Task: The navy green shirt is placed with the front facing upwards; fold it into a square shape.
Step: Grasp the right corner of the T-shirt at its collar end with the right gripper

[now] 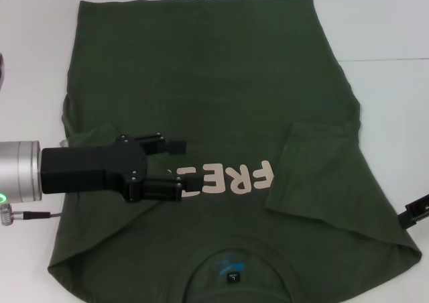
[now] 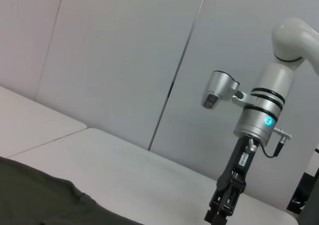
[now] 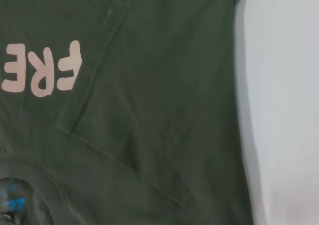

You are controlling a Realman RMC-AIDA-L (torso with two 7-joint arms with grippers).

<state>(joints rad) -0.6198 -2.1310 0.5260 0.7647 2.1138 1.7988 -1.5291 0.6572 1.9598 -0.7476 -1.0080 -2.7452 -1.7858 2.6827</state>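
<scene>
The dark olive-green shirt (image 1: 221, 68) lies flat on the white table, front up, collar toward me. Pale pink lettering (image 1: 234, 177) runs across the chest and a blue neck label (image 1: 231, 273) shows in the collar. Both sleeves are folded inward; the right one (image 1: 315, 175) lies on the body. My left gripper (image 1: 186, 163) hovers over the chest at the lettering's left end, open and empty. My right gripper (image 1: 415, 211) sits at the shirt's right edge, and also shows in the left wrist view (image 2: 222, 212). The right wrist view shows the shirt (image 3: 164, 85), its lettering (image 3: 45, 75) and the folded sleeve.
The white table (image 1: 395, 102) shows bare to the right of the shirt and along the far edge. In the left wrist view the table (image 2: 124, 170) runs to a plain grey wall, with a shirt edge (image 2: 40, 200) in the corner.
</scene>
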